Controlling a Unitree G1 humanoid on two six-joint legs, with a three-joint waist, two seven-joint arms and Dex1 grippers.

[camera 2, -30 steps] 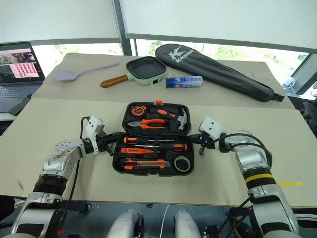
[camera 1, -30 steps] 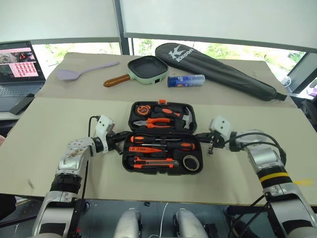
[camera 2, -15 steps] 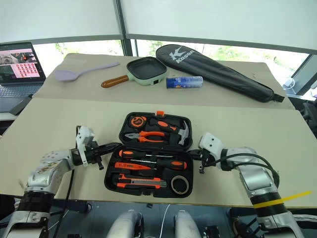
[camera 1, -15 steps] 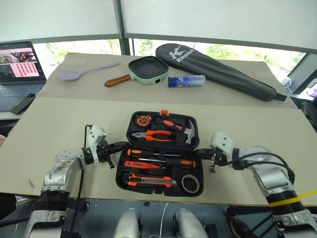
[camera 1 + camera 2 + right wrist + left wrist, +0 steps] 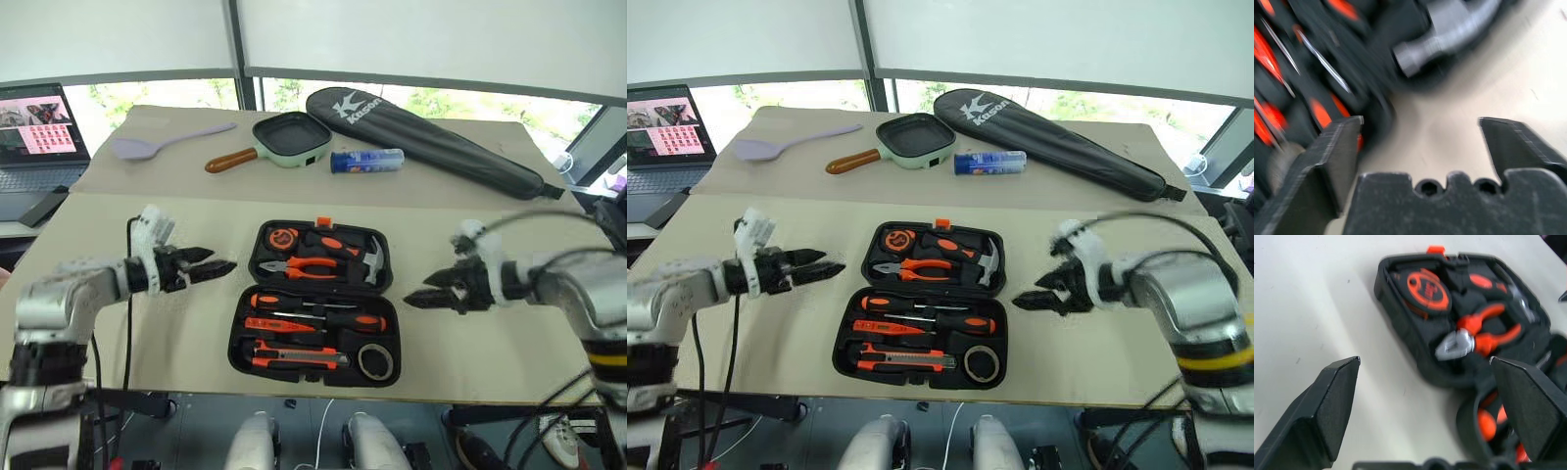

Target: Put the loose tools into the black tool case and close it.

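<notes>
Left hand (image 5: 217, 266) stands wide apart at the fingers, holding nothing, clear of the counter (image 5: 108, 235) just left of the black tool case (image 5: 315, 300). Right hand (image 5: 423, 297) likewise spread wide and empty, just right of the case. Case lies open flat between them, screwdrivers (image 5: 318, 303), utility knife (image 5: 299, 359) and tape roll (image 5: 376, 361) seated in the near half. Judged rigid, smooth, moderately heavy; lid best taken at its far edge by the orange latch (image 5: 321, 223).

Head stereo overhead; wrist views near case (image 5: 315, 302)
</notes>
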